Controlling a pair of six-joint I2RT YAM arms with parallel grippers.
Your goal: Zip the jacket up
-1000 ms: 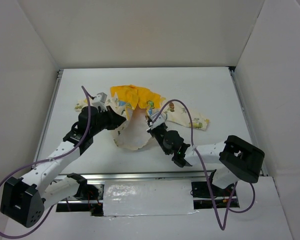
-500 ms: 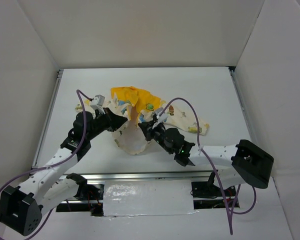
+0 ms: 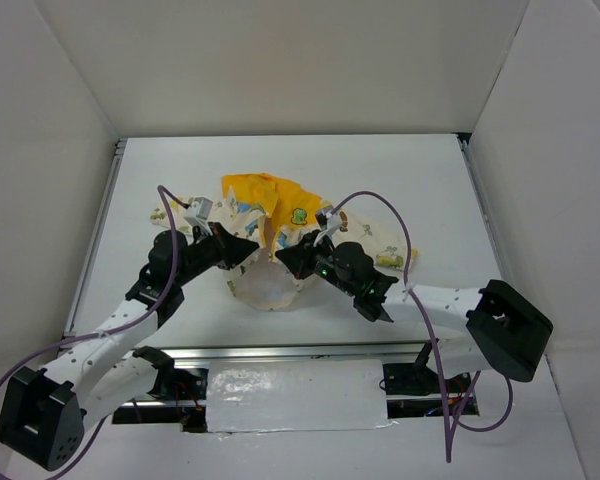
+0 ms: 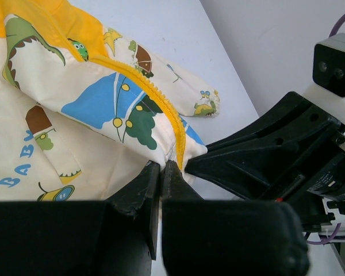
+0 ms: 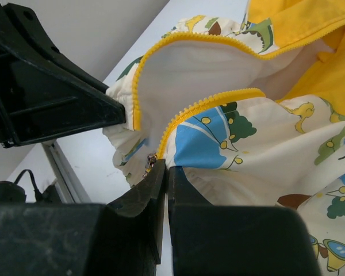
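Observation:
The jacket (image 3: 280, 215) lies on the table, cream with cartoon prints and a yellow-orange hood at the far side. Its front is open, and the yellow zipper edges (image 5: 187, 112) spread apart. My left gripper (image 3: 248, 250) is shut on the jacket's lower left front edge by the zipper tape (image 4: 171, 123). My right gripper (image 3: 283, 258) is shut on the lower right front edge, with the metal zipper slider (image 5: 151, 161) right at its fingertips. Both grippers hold the hem close together, lifted well off the table.
The white table (image 3: 420, 180) is walled on three sides. A metal rail runs along its near edge (image 3: 300, 350). In the left wrist view the right arm's black wrist and camera (image 4: 287, 149) are very close beside the hem.
Both grippers have moved toward each other and slightly toward the near edge, drawing the two lower front edges closer. The jacket has bunched up and its open front has narrowed.

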